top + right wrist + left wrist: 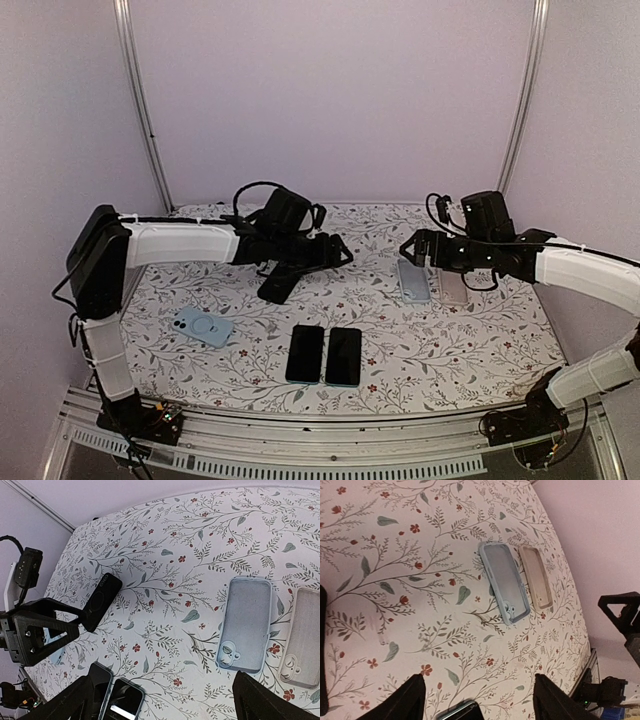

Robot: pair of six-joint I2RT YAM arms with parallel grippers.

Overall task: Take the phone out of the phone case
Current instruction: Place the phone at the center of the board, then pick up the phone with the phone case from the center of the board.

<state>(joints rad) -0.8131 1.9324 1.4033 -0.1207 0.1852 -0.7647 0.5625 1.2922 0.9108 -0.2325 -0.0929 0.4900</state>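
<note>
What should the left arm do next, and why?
Probably lower the open left gripper toward the black case lying back-up close by; it may still hold a phone, whereas the blue case and beige case visibly lie empty.

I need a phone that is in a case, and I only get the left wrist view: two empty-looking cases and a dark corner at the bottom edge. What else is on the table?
Observer: A black case lies back-up beside the left gripper, on its near side.
Operator: Anything further left?
Observer: Yes, a light blue case with a ring on its back lies toward the left arm's base. I can't tell whether a phone sits in it.
Operator: And that dark corner?
Observer: It looks like one of two phones lying screen-up, side by side, near the front edge.
</note>
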